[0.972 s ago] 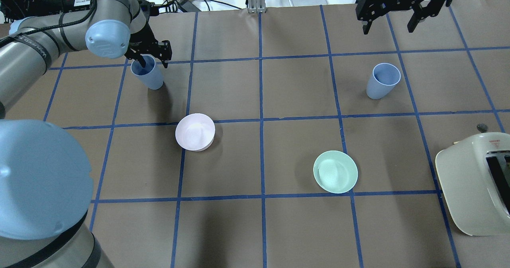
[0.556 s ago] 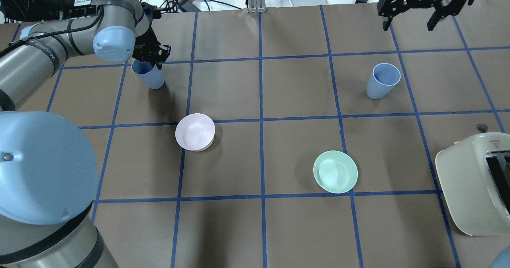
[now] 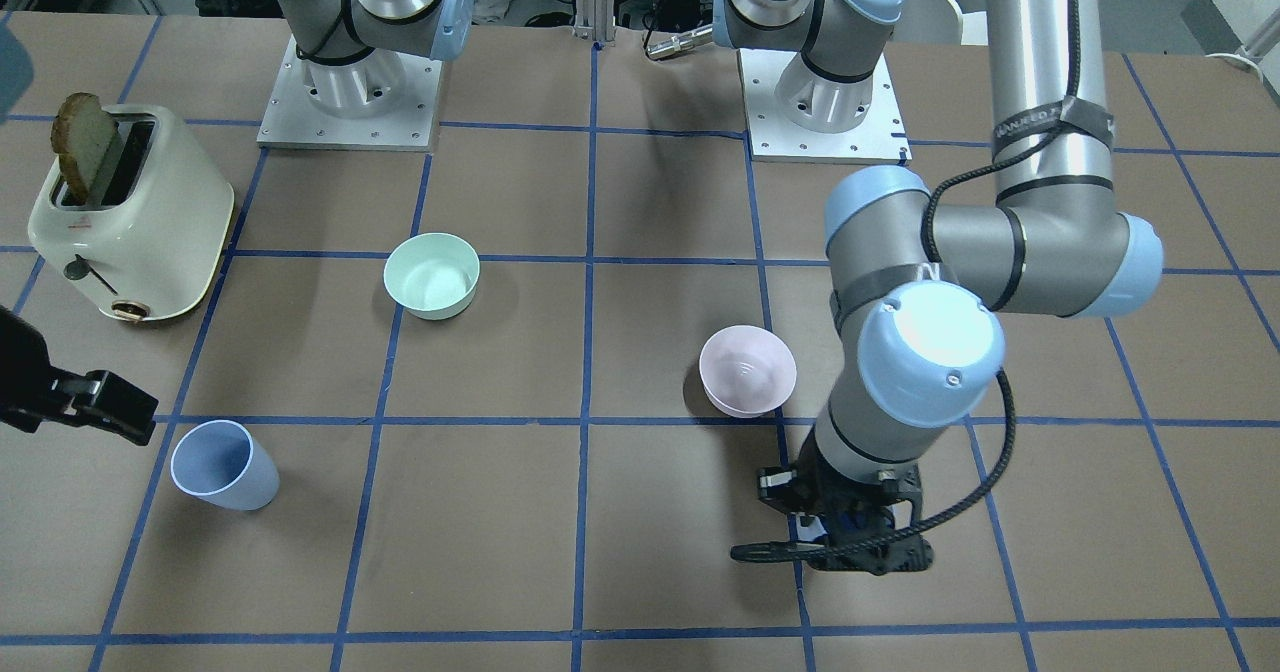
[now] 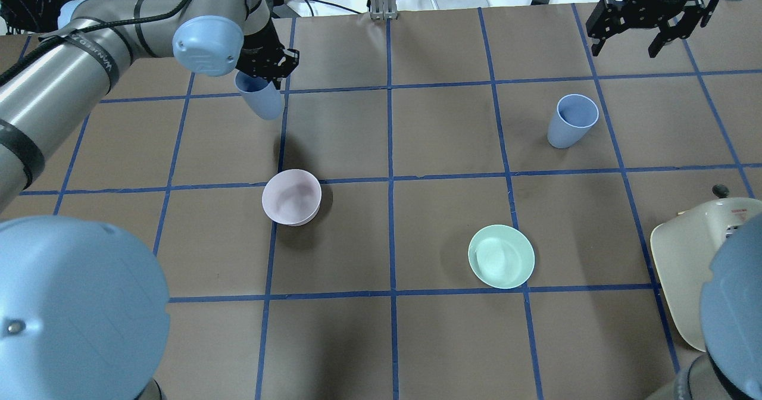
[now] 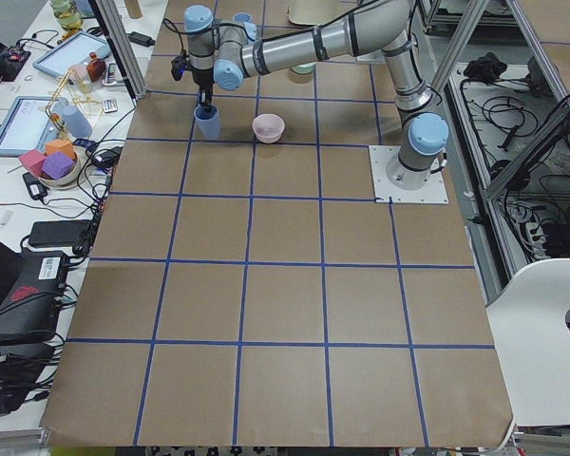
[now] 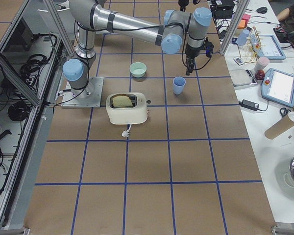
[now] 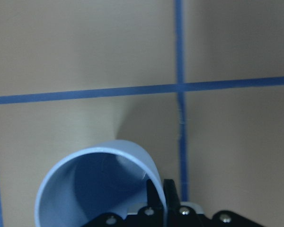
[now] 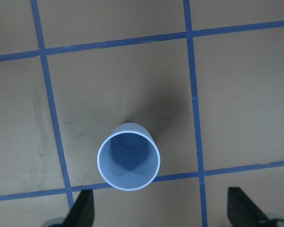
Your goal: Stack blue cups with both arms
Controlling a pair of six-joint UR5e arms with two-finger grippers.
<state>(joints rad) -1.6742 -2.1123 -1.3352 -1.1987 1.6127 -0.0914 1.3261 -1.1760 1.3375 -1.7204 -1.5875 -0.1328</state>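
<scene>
1. Left hand (image 4: 263, 77) is clenched on the rim of the held blue cup (image 4: 260, 99), with one finger (image 7: 169, 194) at the wall. The cup hangs mouth up, clear of the counter (image 4: 440, 340), and its shadow lies apart from it.
2. The standing blue cup (image 4: 571, 120) is upright, mouth up, on the counter at the robot's right side. It is well apart from the held one, across the centre line.
3. Right hand (image 4: 626, 38) is released, fingers spread wide, and empty. It hovers above and slightly past the standing blue cup, and its wrist view looks straight down into it.
4. Key relation: the standing cup lies to the robot's right of the held cup, and both long axes are vertical. Nesting probably calls for a sideways carry, then a straight drop with the rims lined up. The right hand is nearer the standing cup; the left carries the load.
5. A second ago the held cup sat on the counter with the left hand at its rim. It is now lifted and has shifted toward the centre. The right hand has drifted outward, still spread. The standing cup, pink bowl (image 4: 292, 197) and mint bowl (image 4: 501, 256) have not moved.
</scene>
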